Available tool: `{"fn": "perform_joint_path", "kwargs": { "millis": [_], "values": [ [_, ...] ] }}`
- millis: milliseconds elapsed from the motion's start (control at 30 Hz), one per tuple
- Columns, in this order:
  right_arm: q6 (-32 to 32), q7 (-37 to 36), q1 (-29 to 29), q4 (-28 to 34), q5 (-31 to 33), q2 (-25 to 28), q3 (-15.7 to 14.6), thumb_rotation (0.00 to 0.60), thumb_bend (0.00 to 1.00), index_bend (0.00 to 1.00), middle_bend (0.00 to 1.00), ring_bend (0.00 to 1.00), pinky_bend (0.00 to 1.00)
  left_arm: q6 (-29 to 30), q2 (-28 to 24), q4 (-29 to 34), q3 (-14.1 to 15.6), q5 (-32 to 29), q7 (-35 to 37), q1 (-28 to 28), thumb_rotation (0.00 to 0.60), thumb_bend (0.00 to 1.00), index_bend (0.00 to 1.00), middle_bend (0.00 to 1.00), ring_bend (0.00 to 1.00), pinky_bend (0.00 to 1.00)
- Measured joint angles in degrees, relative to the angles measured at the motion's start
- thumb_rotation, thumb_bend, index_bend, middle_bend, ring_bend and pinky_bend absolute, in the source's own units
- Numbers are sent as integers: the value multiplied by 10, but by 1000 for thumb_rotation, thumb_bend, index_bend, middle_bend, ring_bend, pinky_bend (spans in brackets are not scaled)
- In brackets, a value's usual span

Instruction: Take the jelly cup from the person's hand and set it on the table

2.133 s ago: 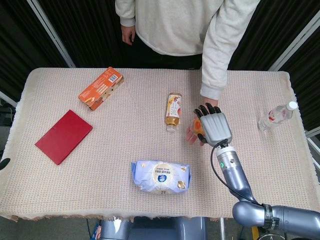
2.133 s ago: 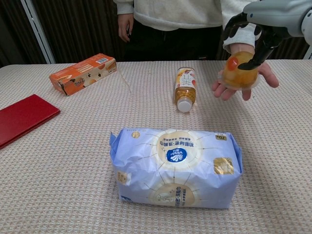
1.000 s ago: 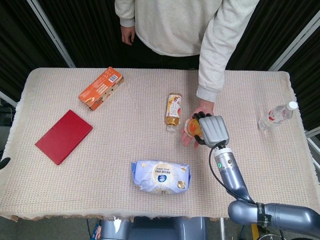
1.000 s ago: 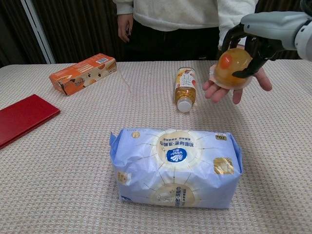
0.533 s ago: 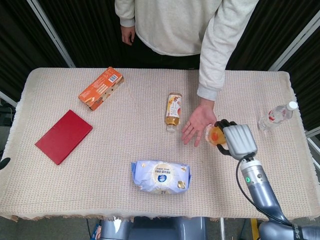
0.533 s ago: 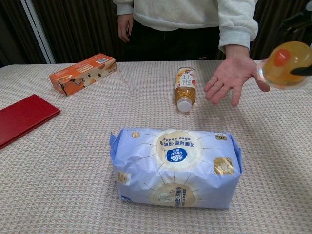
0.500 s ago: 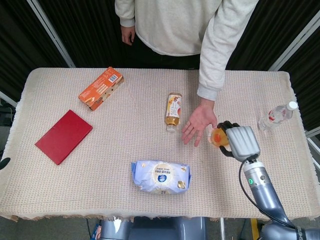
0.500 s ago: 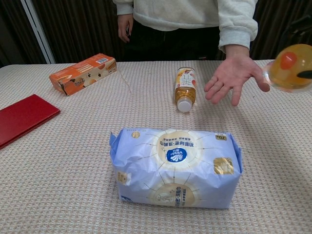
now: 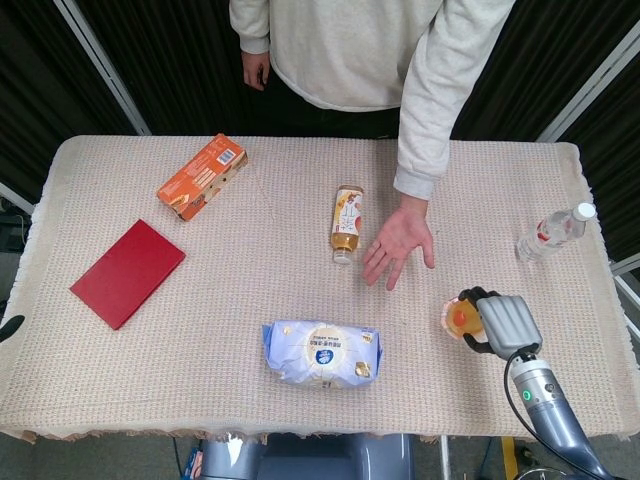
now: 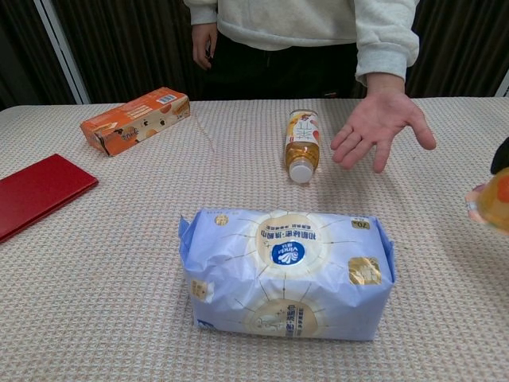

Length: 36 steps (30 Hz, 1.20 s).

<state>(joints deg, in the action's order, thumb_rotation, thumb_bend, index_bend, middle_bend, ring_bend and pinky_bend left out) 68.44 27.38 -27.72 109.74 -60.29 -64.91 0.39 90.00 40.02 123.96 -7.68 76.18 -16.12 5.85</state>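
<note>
Gripping the jelly cup (image 9: 459, 318) sideways, mouth leftward, the right hand (image 9: 503, 325) hovers over the bench (image 9: 560, 200); label unreadable.

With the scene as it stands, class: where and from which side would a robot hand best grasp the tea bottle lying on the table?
Grip the tea bottle around its mid-body from above, fingers spanning its width: it lies flat, cap toward the robot, sides unobstructed.

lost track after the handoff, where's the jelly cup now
In the head view, the jelly cup is in the right hand, right of the wipes pack.
</note>
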Motion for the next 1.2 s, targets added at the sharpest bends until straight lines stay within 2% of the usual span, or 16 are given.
{"fn": "perform_joint_path", "kwargs": {
  "millis": [133, 200, 333, 433, 467, 567, 700, 867, 1067, 1200],
  "values": [
    [-5, 8, 1, -38, 4, -40, -1, 600, 335, 705, 611, 555, 688, 1, -1, 0, 0, 3, 2, -1, 600, 108, 0, 0, 0, 0],
    [-5, 14, 1, -62, 7, -60, 1, 600, 293, 639, 523, 478, 594, 2, -1, 0, 1, 5, 3, -1, 600, 109, 0, 0, 0, 0],
    [0, 19, 3, -96, 13, -85, 8, 600, 220, 416, 243, 153, 311, 3, -1, -1, 0, 3, 6, -2, 600, 109, 0, 0, 0, 0],
    [0, 13, 7, -97, 16, -83, 12, 600, 186, 272, 70, 7, 156, 0, -2, -2, -1, 2, 6, -1, 600, 109, 0, 0, 0, 0],
    [-1, 11, 8, -94, 17, -80, 12, 600, 177, 243, 34, 0, 125, 0, -2, -2, -1, 1, 6, -1, 600, 110, 0, 0, 0, 0],
    [-4, 10, 10, -78, 23, -68, 12, 600, 170, 225, 11, 0, 91, 1, -1, -1, -1, 4, 5, -1, 600, 110, 0, 0, 0, 0],
    [5, 20, 15, -51, 22, -45, 12, 600, 170, 207, 0, 0, 47, 5, -1, 0, 0, 6, 4, -3, 600, 110, 0, 0, 0, 0],
    [30, 24, 28, -39, -10, -28, 4, 600, 169, 188, 0, 0, 12, 6, -2, -2, -1, 4, 7, -3, 600, 110, 0, 0, 0, 0],
    [83, 2, 60, -47, -99, -12, -15, 600, 164, 102, 0, 0, 0, 8, -3, -3, -1, 6, 10, -5, 600, 110, 0, 0, 0, 0],
    [137, -26, 89, -93, -185, -12, -32, 600, 165, 68, 0, 0, 0, 11, -3, -4, -1, 10, 13, -6, 600, 109, 0, 0, 0, 0]
  ]
}}
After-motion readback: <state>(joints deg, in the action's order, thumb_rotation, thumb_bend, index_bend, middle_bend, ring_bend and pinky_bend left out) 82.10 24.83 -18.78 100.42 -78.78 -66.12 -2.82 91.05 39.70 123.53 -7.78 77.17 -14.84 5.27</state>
